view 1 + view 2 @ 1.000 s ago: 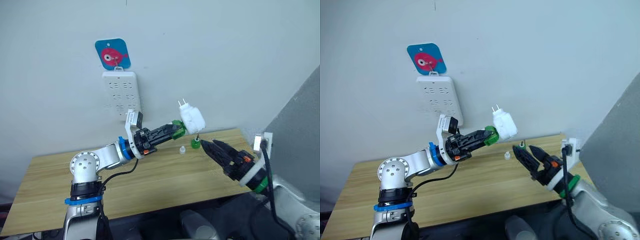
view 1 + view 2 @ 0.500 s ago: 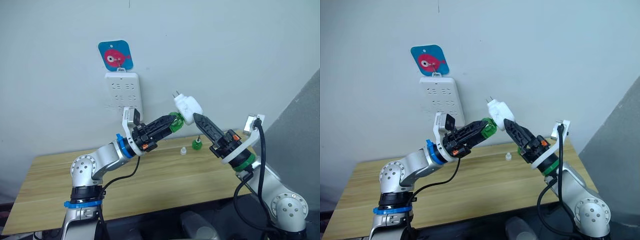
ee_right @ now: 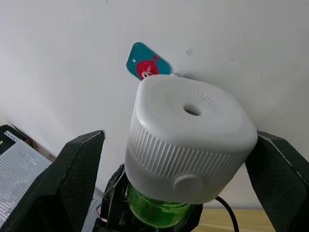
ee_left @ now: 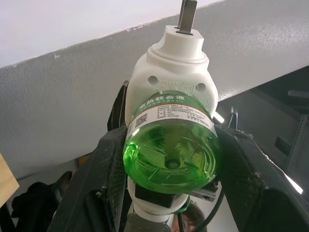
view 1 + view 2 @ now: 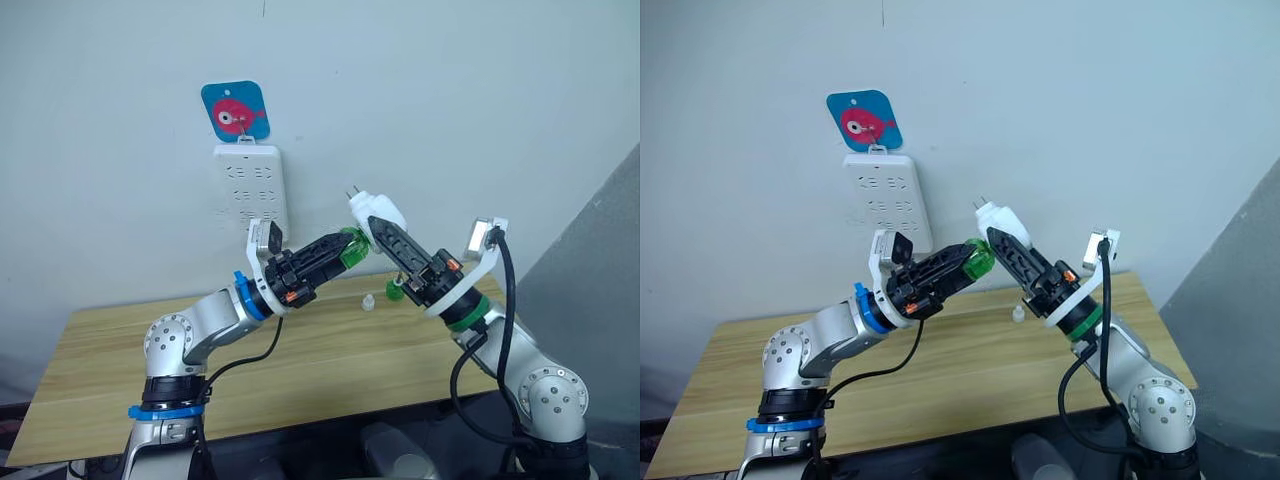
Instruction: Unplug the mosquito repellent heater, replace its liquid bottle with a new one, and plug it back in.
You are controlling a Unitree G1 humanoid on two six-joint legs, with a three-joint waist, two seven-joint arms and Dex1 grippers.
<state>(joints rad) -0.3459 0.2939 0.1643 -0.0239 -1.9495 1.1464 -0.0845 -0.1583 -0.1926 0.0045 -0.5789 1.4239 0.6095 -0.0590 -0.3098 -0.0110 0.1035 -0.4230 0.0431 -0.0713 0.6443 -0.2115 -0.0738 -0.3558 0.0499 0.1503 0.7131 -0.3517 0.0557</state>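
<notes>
On the far wall hangs a long white power strip (image 5: pixel 250 187), and just above it a blue tag with a pink fish (image 5: pixel 235 110). Below is a wooden table (image 5: pixel 130 370). On its far right part stand a second green bottle (image 5: pixel 395 291) and, just left of it, a small white cap (image 5: pixel 367 301); the bottle is partly hidden behind the right arm. A grey panel (image 5: pixel 600 300) rises at the right edge of the scene.

Both arms are lifted above the table and meet in the air in front of the wall, right of the power strip. The left arm reaches up and to the right; the left gripper (image 5: pixel 346 246) is clenched on the green liquid bottle (image 4: pixel 170 155), one black finger on each side. The right arm reaches up and to the left from the right side. The right gripper (image 5: pixel 377 226) has its two fingers (image 3: pixel 63 188) spread on both sides of the mosquito repellent heater (image 5: pixel 372 210); whether they touch it I cannot tell.

The heater is held in the air, still screwed on the bottle, its two prongs pointing up toward the wall and its round vent hole facing the right wrist. The bottle's white label (image 4: pixel 169 107) carries a QR code and green Chinese writing, too small for me to read.
</notes>
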